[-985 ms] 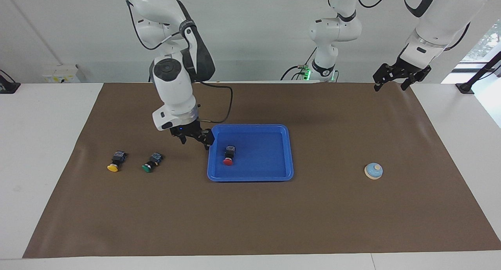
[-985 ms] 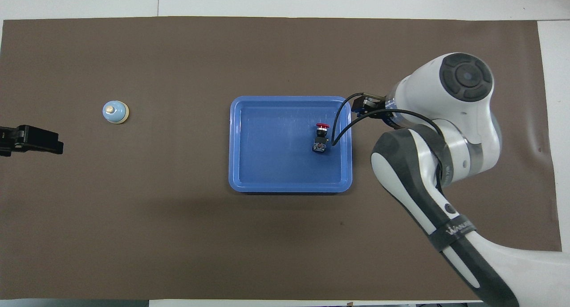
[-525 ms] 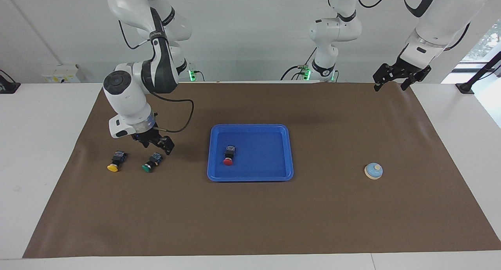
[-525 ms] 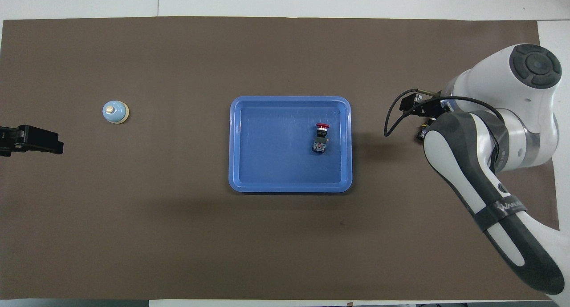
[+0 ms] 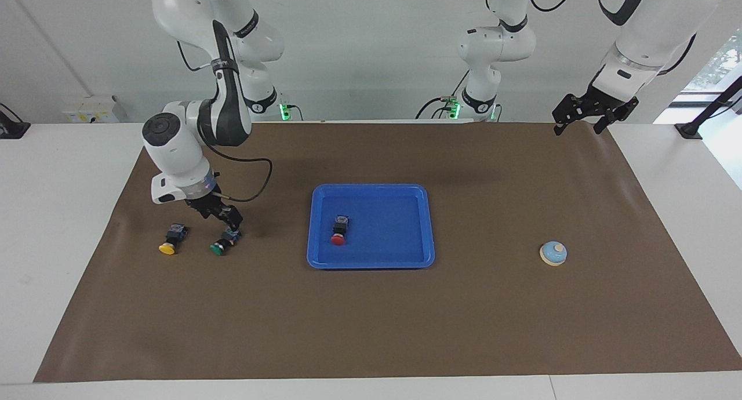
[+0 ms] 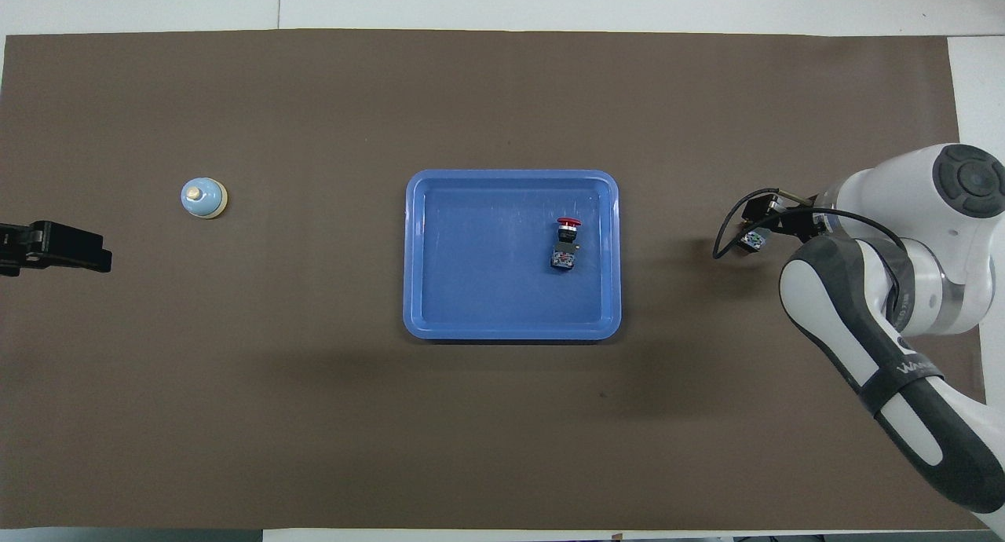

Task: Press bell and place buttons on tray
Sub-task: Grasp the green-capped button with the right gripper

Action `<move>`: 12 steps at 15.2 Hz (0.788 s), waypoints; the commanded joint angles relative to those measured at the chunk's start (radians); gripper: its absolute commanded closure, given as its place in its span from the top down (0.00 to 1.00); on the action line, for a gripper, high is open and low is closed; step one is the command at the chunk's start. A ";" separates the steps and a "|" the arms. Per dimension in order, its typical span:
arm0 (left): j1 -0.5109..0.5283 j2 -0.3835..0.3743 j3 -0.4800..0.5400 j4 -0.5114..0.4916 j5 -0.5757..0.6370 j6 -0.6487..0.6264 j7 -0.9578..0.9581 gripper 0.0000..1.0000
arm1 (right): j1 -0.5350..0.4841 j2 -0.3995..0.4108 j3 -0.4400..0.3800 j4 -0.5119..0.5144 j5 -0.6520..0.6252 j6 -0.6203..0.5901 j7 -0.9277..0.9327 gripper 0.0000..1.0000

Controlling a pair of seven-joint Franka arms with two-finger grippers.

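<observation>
The blue tray (image 5: 388, 255) (image 6: 487, 291) lies mid-table with the red button (image 5: 338, 231) (image 6: 566, 243) on its side in it. Toward the right arm's end of the table, the green button (image 5: 223, 242) (image 6: 752, 240) and the yellow button (image 5: 172, 240) lie on the mat. My right gripper (image 5: 222, 219) (image 6: 768, 212) is open, low over the green button's black body; whether it touches is unclear. In the overhead view the right arm hides the yellow button. The bell (image 5: 553, 253) (image 6: 203, 198) stands toward the left arm's end. My left gripper (image 5: 578, 128) (image 6: 59, 247) waits open, raised over the mat's edge.
A brown mat (image 5: 464, 330) (image 6: 314, 416) covers most of the white table (image 5: 58, 214). The right arm's black cable (image 5: 255, 185) loops beside its wrist. The left arm's base (image 5: 481, 104) stands at the robots' edge of the table.
My right gripper moved from the tray's edge toward the right arm's end and came down over the green button. Buttons, bell, tray and left arm stayed still.
</observation>
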 commanded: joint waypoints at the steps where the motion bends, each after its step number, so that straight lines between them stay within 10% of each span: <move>1: 0.001 -0.001 0.000 0.007 0.013 -0.014 -0.002 1.00 | -0.013 -0.007 0.013 -0.044 -0.010 0.048 0.030 1.00; 12: 0.001 -0.001 0.000 0.007 0.013 -0.014 -0.002 1.00 | -0.002 0.091 0.013 -0.059 -0.010 0.218 0.025 0.97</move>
